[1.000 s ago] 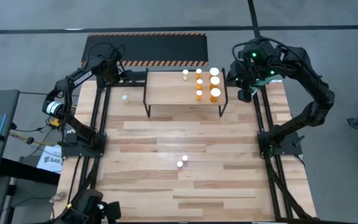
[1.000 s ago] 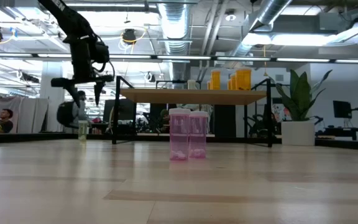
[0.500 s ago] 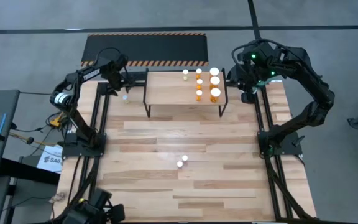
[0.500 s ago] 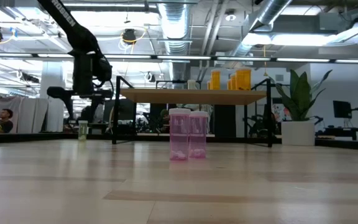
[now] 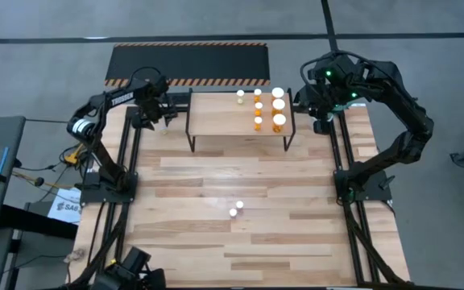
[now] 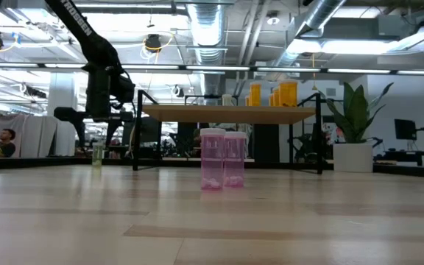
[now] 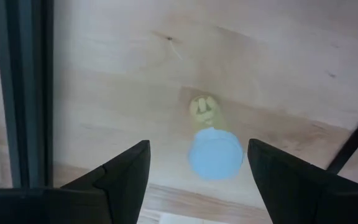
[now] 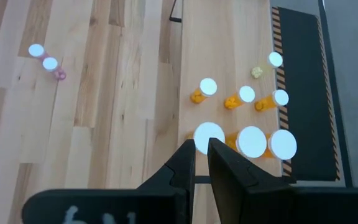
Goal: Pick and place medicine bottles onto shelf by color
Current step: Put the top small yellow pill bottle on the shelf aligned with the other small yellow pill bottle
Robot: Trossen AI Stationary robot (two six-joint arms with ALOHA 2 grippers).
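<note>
Left gripper is hovering at the upper left of the high view, directly over a greenish bottle that is standing on the table just left of the shelf. In the left wrist view its fingers are standing wide apart, one on each side of the bottle's light blue cap, not touching it. In the low view the same bottle is showing at the left, upright on the tabletop, with the arm hanging above it.

Right gripper is waiting at the upper right of the high view, just beside the shelf's right end. Its jaws are standing nearly together in the right wrist view, gripping nothing.

Orange bottles are standing in a cluster on the right part of the shelf top, larger ones nearest the right edge; one pale bottle is standing just left of them. Two pink bottles are standing upright, touching, at mid-table, lower centre of the high view, well apart from both grippers.
</note>
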